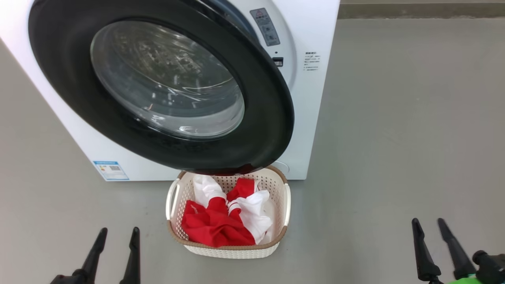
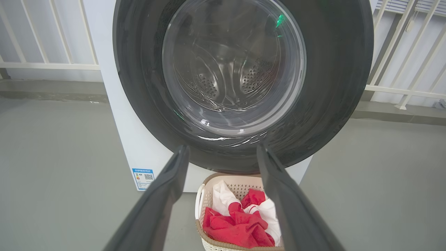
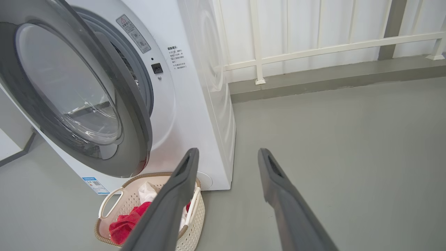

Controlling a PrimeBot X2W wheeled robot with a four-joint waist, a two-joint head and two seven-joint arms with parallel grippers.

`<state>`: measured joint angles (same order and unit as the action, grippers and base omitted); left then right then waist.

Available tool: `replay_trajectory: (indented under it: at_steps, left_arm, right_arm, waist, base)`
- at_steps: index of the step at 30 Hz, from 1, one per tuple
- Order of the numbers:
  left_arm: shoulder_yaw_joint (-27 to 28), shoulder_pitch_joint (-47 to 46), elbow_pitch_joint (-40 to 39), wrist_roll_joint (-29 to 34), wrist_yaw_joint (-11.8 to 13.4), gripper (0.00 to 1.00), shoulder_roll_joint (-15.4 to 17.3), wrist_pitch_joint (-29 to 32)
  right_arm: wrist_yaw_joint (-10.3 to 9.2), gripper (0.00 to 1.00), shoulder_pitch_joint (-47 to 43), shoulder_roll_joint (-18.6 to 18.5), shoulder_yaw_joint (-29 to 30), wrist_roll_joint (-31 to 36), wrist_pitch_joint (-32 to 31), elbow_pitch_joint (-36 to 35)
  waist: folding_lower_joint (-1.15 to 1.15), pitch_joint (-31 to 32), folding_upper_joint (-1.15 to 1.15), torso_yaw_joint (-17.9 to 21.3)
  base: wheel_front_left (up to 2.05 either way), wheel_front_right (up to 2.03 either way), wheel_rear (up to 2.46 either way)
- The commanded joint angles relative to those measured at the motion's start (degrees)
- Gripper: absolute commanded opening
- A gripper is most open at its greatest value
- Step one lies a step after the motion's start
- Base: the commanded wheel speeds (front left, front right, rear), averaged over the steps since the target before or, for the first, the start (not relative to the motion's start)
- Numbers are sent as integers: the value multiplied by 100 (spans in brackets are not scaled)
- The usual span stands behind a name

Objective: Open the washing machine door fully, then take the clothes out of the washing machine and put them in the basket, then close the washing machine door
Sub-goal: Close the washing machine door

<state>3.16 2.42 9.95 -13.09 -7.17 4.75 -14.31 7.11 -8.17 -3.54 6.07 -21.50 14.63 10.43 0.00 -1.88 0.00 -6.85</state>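
Left gripper (image 1: 119,232): nearest you, lower left of the head view. Its fingers are parted with nothing between them, above the floor (image 1: 394,138).
Right gripper (image 1: 427,223): lower right of the head view. Its fingers are likewise parted and empty, well apart from the basket.
Basket (image 1: 236,251): stands on the floor at the foot of the washing machine, with its far rim under the door's lowest edge.
Clothes (image 1: 215,225): red and white garments heaped inside the basket, none hanging over the rim. You may count this step as done, so far as the views show.
Washing machine door (image 1: 67,67): swung most of the way across the opening but not latched. The right wrist view shows you a gap between its free edge and the front panel.
Latch socket (image 1: 277,61): uncovered on the front panel, just beside the door's free edge.
Washing machine (image 1: 311,118): upright on the floor, white front facing you.
Drum (image 2: 226,80): seen through the glass in the left wrist view. It is bare steel, with no red in the part that shows.
Remaining: by judgement, one step is left for you, pressing the door shut until it catches.
Caution: you cannot tell whether the door's lower edge touches the basket's far rim.
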Motion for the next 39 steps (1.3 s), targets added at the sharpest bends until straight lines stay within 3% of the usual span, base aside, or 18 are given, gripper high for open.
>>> replay_trajectory:
  at_steps: [1,9,19,39]
  left_arm:
    - [138,-158,-158,58,-32,100,34,-69]
    - [-35,-192,-106,-11,-32,100,-69,-69]
    - [-378,-381,-87,-132,-32,100,-147,-69]
    - [-1002,-1043,-184,-838,-32,100,-186,-69]
  right_arm:
    - [37,0,118,-135,-246,23,37,-148]
    - [37,0,502,-119,-843,-71,37,-82]
    - [37,0,1626,-185,-1411,-122,37,260]
    - [37,0,3278,-766,-1612,-94,37,731]
  waist:
    - [0,-5,0,-65]
    - [0,-60,0,-313]
    - [0,-338,0,-901]
    - [0,-1494,0,-1869]
  base:
    - [0,0,0]
    - [0,0,0]
    - [0,0,0]
    - [0,0,0]
